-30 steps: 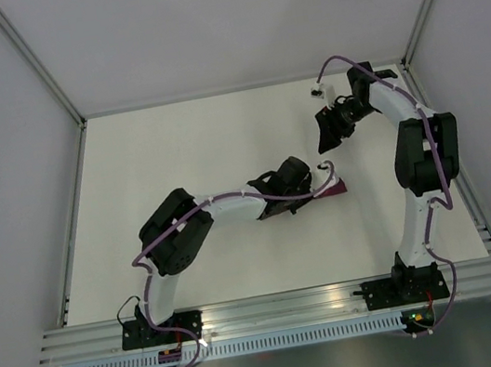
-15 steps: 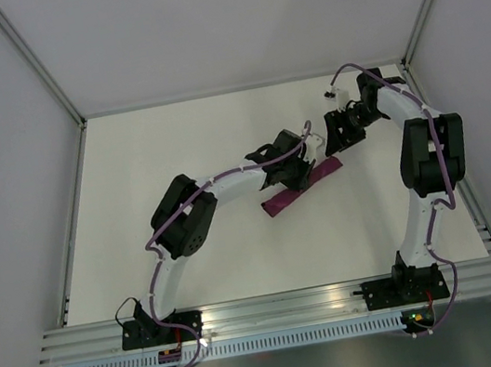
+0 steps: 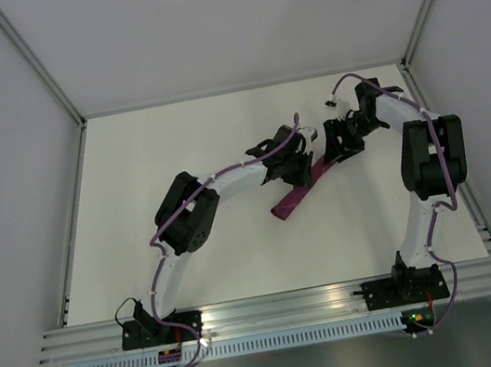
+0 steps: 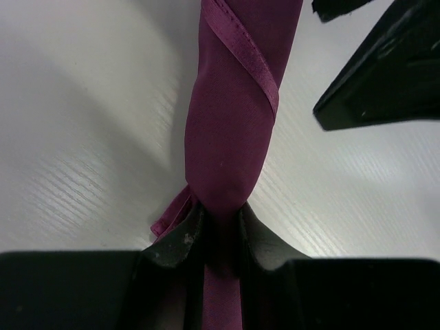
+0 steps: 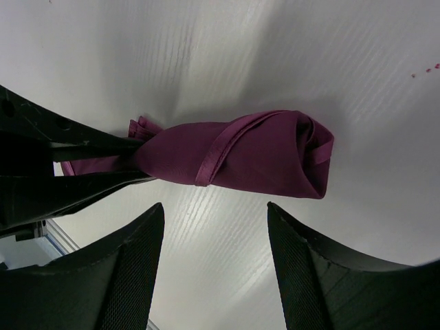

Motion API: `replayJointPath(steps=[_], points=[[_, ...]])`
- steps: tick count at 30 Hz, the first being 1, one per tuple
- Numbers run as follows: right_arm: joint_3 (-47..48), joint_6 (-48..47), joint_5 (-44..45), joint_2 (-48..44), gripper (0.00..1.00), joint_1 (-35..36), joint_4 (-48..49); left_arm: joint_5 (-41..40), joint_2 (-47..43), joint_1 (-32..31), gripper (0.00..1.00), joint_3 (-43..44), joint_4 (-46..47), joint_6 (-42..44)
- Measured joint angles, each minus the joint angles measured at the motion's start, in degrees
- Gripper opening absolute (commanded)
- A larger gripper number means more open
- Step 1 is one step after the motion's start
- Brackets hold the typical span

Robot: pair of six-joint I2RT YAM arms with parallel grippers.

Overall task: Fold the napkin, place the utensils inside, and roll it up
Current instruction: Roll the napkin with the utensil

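The napkin (image 3: 291,198) is a tight purple-maroon roll lying slantwise on the white table. My left gripper (image 3: 305,168) is shut on it part-way along, and the left wrist view shows the roll (image 4: 230,130) pinched between the jaws of that gripper (image 4: 218,216). My right gripper (image 3: 334,144) hovers open at the roll's far end. In the right wrist view the folded end (image 5: 275,155) lies just beyond that gripper (image 5: 214,207), untouched. The left gripper (image 5: 62,161) clamps the roll at the left of that view. No utensils show.
The white table (image 3: 166,159) is boxed in by grey walls with metal frame posts at the back corners. An aluminium rail (image 3: 276,308) carrying both arm bases runs along the near edge. The right arm's link (image 4: 385,75) stands well to the right of the roll.
The left arm has swung back and right with the napkin roll, which now lies more steeply slanted. The right gripper has moved in toward the roll's far end, staying open.
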Motion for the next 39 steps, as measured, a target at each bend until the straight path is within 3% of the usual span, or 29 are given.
replayJointPath(steps=[19, 25, 31, 35, 39], points=[[-5.27, 11.15, 4.28, 0.0, 0.65, 6.03, 8.76, -0.24, 0.66, -0.02, 0.03, 0.57, 0.37, -9.07], [-5.42, 12.39, 9.05, 0.0, 0.48, 8.66, 11.21, -0.28, 0.85, -0.07, 0.05, 0.57, 0.96, -10.93], [-4.68, 14.05, 12.09, 0.02, 0.37, 9.6, 12.0, -0.76, 0.92, -0.04, 0.17, 0.57, 1.36, -12.61], [-3.72, 14.38, 13.64, 0.35, 0.35, 10.03, 11.8, -1.44, 0.94, 0.0, 0.36, 0.57, 1.79, -13.35], [-1.64, 13.9, 15.74, 1.7, 0.35, 10.73, 12.28, -1.55, 0.92, -0.13, 0.44, 0.57, 2.08, -13.35]])
